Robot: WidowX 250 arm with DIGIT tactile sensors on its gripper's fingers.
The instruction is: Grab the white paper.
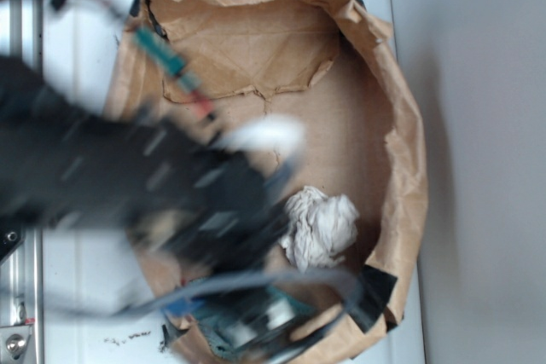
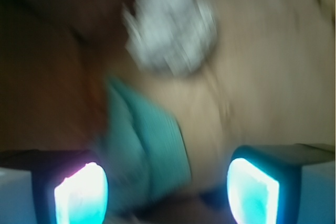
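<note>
Two glowing finger pads (image 2: 81, 195) fill the bottom corners of the wrist view, set wide apart, so the gripper (image 2: 167, 192) stands open. Both pads are cut off by the lower edge, and the whole view is smeared with blur.

Beyond them, at the far top of that view, lies the white paper (image 2: 170, 27), a crumpled pale wad with its creases hardly readable. In the exterior view the white paper (image 1: 320, 226) is sharper: it rests on the floor of the brown paper bag (image 1: 401, 151), towards the right and near side, close to the bag's wall but apart from the gripper.

A teal cloth (image 2: 144, 148) lies between the pads and the wad in the wrist view, nearer the left pad; its edges melt into the brown floor. In the exterior view only a scrap of it (image 1: 217, 338) shows near the bottom edge, under cables.

The black arm (image 1: 111, 176) covers the left half of the exterior view, so blurred that its fingers cannot be made out there. The bag sits on a white table (image 1: 77, 296).
</note>
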